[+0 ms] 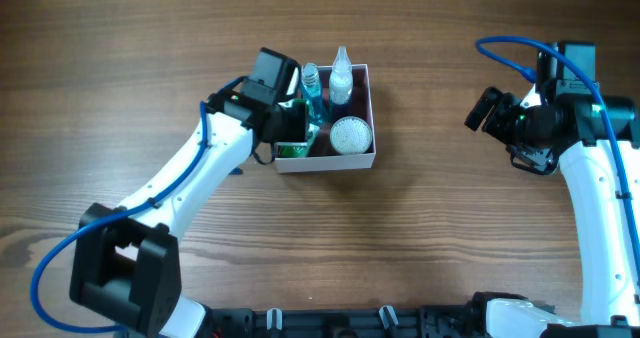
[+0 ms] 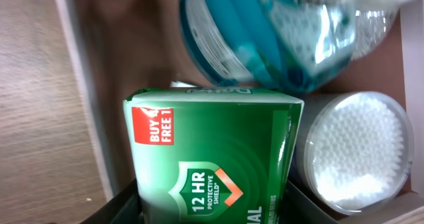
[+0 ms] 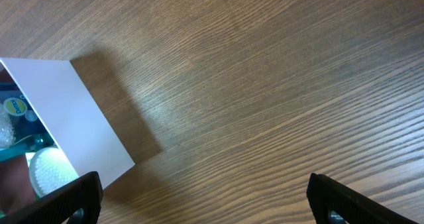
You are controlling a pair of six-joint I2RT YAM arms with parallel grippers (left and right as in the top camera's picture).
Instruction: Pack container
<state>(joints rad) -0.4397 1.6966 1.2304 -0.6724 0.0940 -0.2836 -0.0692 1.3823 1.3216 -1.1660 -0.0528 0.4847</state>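
The container [image 1: 331, 164], a square shallow box with white walls and a pink inside, sits at the table's middle. In it lie a teal bottle [image 1: 312, 84], a clear bottle with a white cap [image 1: 341, 74] and a round tub of cotton buds [image 1: 351, 135]. My left gripper [image 1: 290, 128] reaches into its left side, shut on a green carton [image 1: 294, 150]. In the left wrist view the green carton [image 2: 212, 151] fills the space between both fingers [image 2: 119, 207], beside the tub [image 2: 358, 151] and under the teal bottle [image 2: 265, 38]. My right gripper [image 1: 487, 108] hangs open, far right of the container.
The right wrist view shows bare wood between my open right gripper [image 3: 205, 211] and the container's white outer wall [image 3: 79, 124]. The container's left wall [image 2: 83, 85] runs close beside the carton. Blue cables loop over both arms.
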